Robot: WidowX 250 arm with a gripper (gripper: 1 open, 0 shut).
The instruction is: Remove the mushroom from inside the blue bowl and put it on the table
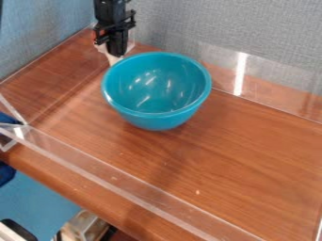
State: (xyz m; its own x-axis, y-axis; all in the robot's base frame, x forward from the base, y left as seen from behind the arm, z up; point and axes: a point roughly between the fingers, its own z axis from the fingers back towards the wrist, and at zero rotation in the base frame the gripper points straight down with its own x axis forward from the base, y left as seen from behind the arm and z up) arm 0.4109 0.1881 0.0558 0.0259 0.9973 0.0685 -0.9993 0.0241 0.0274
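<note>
Presently, the single camera view looks down and across the table (pixel 214 160), a reddish-brown wood-grain surface bounded by low clear acrylic walls (pixel 258 75) on the near, left and far sides. The blue bowl (pixel 156 89) sits upright toward the far left of the tabletop, mouth facing up, its glossy turquoise interior showing only reflections; nothing identifiable as the mushroom can be made out inside it. The gripper (pixel 115 49) hangs at the far left, just beyond the bowl's far rim and close to the far wall, pointing straight down, its dark body running vertically up out of the top of the picture. Its fingers are drawn together with no visible gap between them. At the fingertips the picture is too small and dark to confirm what, if anything, is pinched there; a pale spot beside the tips cannot be resolved into a definite object. The mushroom's position, long axis and heading therefore cannot be established from this view. Whether the fingertips touch the tabletop behind the bowl is likewise indeterminate, as the bowl's rim partly screens that spot. The remaining tabletop to the right and near side shows bare wood grain.
</note>
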